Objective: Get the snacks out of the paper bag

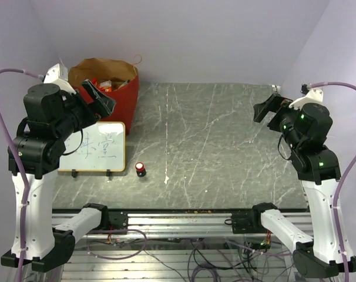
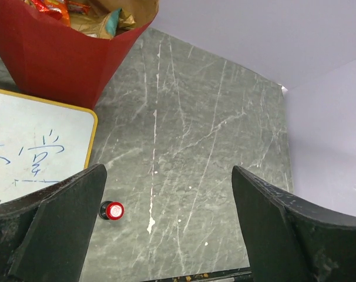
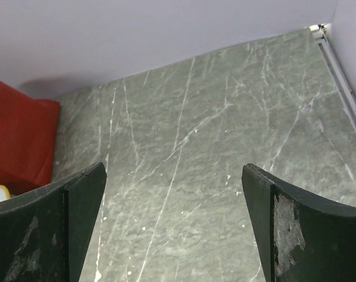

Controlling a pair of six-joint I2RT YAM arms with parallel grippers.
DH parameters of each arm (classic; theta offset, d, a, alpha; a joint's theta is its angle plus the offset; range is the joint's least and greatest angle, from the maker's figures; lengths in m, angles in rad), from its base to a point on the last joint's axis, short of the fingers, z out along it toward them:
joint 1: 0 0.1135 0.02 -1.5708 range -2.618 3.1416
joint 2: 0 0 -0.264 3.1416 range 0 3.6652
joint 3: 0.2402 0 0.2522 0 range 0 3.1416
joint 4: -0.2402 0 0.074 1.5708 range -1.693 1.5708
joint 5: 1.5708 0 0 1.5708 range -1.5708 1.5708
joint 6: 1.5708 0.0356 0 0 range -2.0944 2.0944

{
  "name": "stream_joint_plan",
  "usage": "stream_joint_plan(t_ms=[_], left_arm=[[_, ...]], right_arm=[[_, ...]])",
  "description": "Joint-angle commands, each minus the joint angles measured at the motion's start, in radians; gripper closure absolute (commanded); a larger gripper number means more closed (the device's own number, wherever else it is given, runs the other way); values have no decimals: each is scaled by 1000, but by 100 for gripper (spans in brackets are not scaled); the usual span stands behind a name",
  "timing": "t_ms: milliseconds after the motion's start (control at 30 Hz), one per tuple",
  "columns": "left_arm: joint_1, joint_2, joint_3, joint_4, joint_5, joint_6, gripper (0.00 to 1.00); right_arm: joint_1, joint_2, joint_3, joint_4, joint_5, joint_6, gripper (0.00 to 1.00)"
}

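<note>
Opening step: the snacks (image 1: 109,84) all sit inside the bag (image 1: 122,103), which stands at 10 o'clock on the tabletop (image 1: 225,147). The left pincer (image 2: 167,170) hangs wide and empty just beside the bag's near rim. The right pincer (image 3: 173,170), also wide and empty, is well apart at 3 o'clock. Next, I judge, the left must dip into the mouth and close on 1 packet.

L gripper (image 2: 169,223): jaws wide apart, nothing btwn them, dark fingers (image 2: 54,229) at frame bottom. Red paper bag (image 2: 60,59) upright by worktop (image 2: 225,129) far edge, mouth open, snacks (image 2: 78,14) inside. White board (image 2: 31,153) w/ blue handwriting lies just beside bag's base. Small red-topped cylinder (image 2: 113,210) stands near board's corner, not touching.
</note>
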Motion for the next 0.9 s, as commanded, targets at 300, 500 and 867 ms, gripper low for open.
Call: stream_joint_plan(t_ms=[300,500,867], left_arm=[[-13,-22,-95,181,-99,16,3],[-17,127,-17,237,-130,36,4],[-21,616,239,443,-36,63,4]], right_arm=[[-14,-11,-168,140,-128,66,0],[-19,105,-175,233,-145,42,0],[78,202,-185,284,-108,-214,0]])
